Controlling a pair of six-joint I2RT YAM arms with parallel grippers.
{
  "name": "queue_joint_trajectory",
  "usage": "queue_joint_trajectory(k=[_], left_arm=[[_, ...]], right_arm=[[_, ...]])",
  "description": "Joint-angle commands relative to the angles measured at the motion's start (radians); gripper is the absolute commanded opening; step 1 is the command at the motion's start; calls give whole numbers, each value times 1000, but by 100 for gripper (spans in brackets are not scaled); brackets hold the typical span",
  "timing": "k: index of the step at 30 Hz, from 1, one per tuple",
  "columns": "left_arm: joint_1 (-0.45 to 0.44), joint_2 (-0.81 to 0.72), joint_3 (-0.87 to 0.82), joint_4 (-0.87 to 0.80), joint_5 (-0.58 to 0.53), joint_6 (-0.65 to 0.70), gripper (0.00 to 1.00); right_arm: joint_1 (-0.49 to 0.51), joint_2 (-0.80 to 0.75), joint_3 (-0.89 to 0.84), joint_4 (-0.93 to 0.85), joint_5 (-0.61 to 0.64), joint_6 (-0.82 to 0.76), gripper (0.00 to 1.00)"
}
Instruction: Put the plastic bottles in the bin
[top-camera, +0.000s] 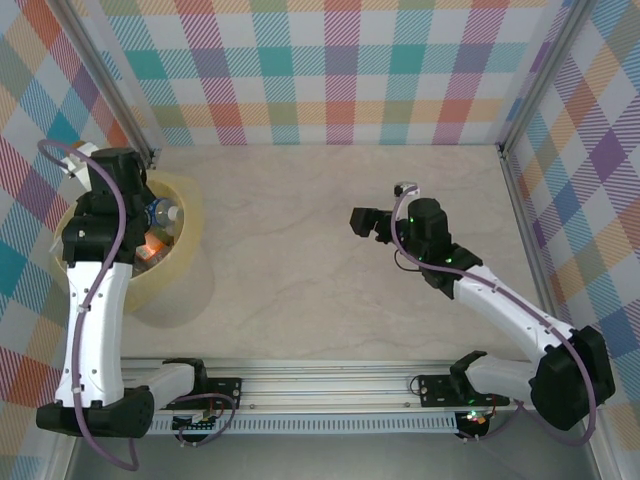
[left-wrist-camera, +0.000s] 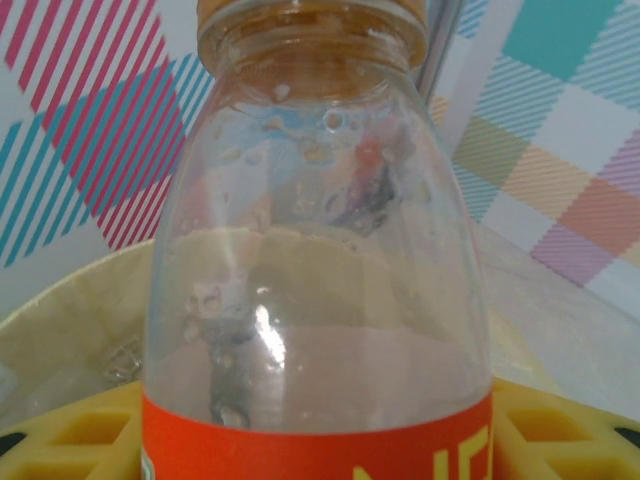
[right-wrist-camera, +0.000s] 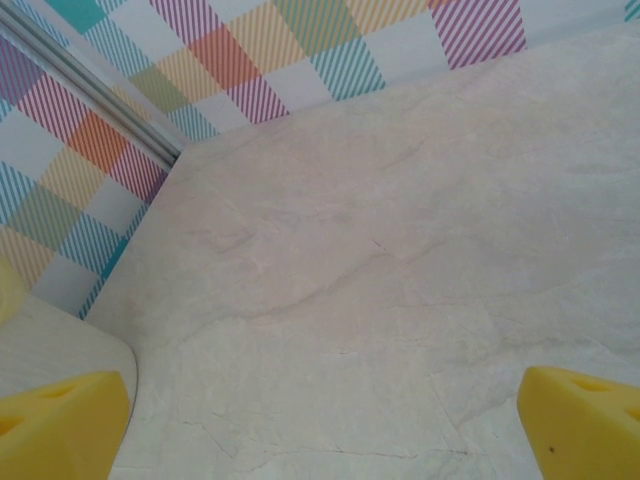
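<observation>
Evidently, an orange-labelled bottle (left-wrist-camera: 318, 260) is clamped in the left gripper (left-wrist-camera: 320, 445), directly above the bin (top-camera: 193, 240), where other bottles (top-camera: 165, 213) are already gathered below it. The right gripper (right-wrist-camera: 320, 425) is held open over bare bench (right-wrist-camera: 400, 250); little seems left beyond this drop.

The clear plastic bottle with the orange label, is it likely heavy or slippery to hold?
Probably light: the clear plastic bottle with the orange label looks empty. Its smooth, glossy wall may slip between the yellow fingers.
</observation>
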Motion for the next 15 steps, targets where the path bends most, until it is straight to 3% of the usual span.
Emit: queue_joint_trajectory(k=[1,8,15], left_arm=[[20,-9,-22,92,-9,-145,42],[26,-9,-77,63,-144,-398,42],[28,-48,-145,28,-183,-489,46]], right_arm=[[-3,13,13,52,-21,-8,100],[-3,41,87,-4,-56,-44,100],[-3,54,144,-27,-84,-39,100]])
